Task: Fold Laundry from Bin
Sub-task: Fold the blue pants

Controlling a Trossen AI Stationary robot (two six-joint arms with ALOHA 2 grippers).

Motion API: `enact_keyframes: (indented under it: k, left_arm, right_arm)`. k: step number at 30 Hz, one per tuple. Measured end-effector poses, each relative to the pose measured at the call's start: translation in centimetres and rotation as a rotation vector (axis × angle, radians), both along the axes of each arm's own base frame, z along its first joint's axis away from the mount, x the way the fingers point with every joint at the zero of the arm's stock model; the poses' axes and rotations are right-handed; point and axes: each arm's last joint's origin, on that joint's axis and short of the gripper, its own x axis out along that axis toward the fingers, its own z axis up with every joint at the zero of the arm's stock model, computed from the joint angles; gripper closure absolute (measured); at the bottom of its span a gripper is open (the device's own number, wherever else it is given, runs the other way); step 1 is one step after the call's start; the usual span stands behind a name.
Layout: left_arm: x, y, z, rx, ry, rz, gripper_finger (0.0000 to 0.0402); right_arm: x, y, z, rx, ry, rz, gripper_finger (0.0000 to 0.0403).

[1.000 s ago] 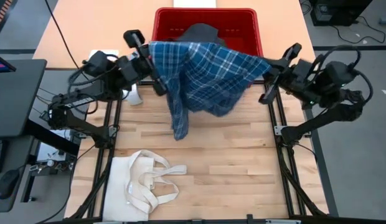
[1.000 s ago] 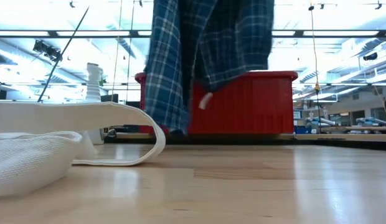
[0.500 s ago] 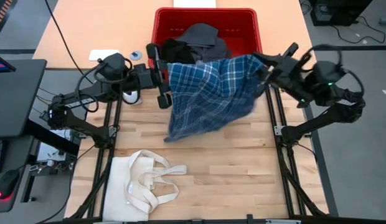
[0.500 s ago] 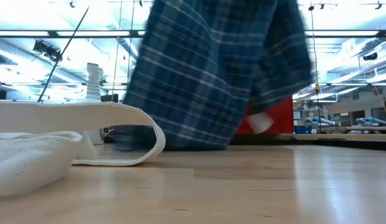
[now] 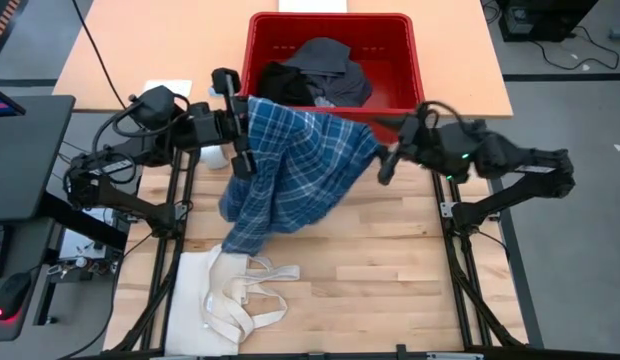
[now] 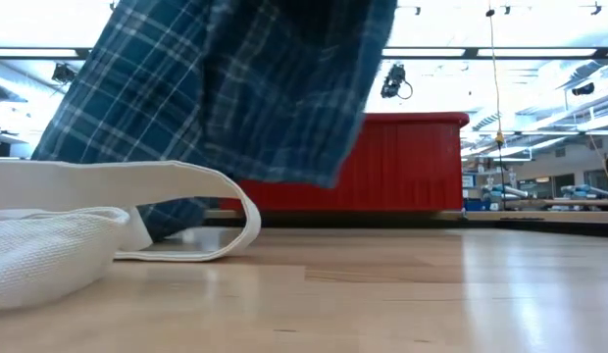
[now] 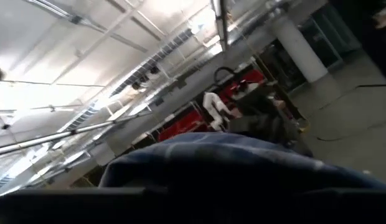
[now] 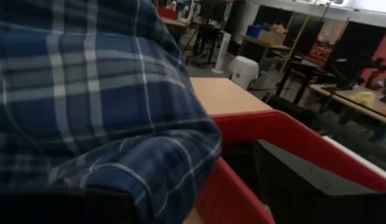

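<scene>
The shirt (image 5: 290, 170) is blue plaid with pale lines. The bin (image 5: 330, 25) is red, holding black and dark grey garments (image 5: 315, 75). The tote bag (image 5: 230, 295) is cream.

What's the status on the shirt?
Left pincer holds shirt up. Right pincer at its other corner. Shirt hangs over tote.

light: bright overhead ceiling strips | glare: sheen on the surface (image 6: 500, 284) | blur: plaid shirt (image 6: 235, 88) smeared, wrist views soft
</scene>
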Motion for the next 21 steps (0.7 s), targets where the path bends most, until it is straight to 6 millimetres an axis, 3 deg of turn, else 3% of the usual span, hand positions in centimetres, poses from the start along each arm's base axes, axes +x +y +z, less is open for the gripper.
enact_keyframes:
  k: [4,8,13,16,21]
  left_arm:
    - [-0.3,-0.7,-0.1,-0.005,0.026,-0.024,0.0286]
    - [-0.8,-1.2,-0.3,-0.044,0.066,-0.042,0.0286]
    - [-0.7,-1.6,-1.1,-0.074,0.156,-0.036,0.0286]
    - [-0.8,-1.8,-1.0,-0.079,0.151,-0.009,0.0286]
    - [-1.4,-2.1,-0.7,-0.081,0.132,0.009,0.0286]
  right_arm:
    - [2.0,0.3,-2.5,0.034,0.022,0.019,0.0169]
    - [4.2,1.0,-7.4,0.052,0.141,0.027,0.0169]
    - [6.0,2.1,-12.4,0.009,0.151,0.064,0.0169]
    - [6.1,2.6,-14.2,0.01,0.138,0.076,0.0169]
    - [4.8,4.1,-15.3,-0.035,0.142,-0.029,0.017]
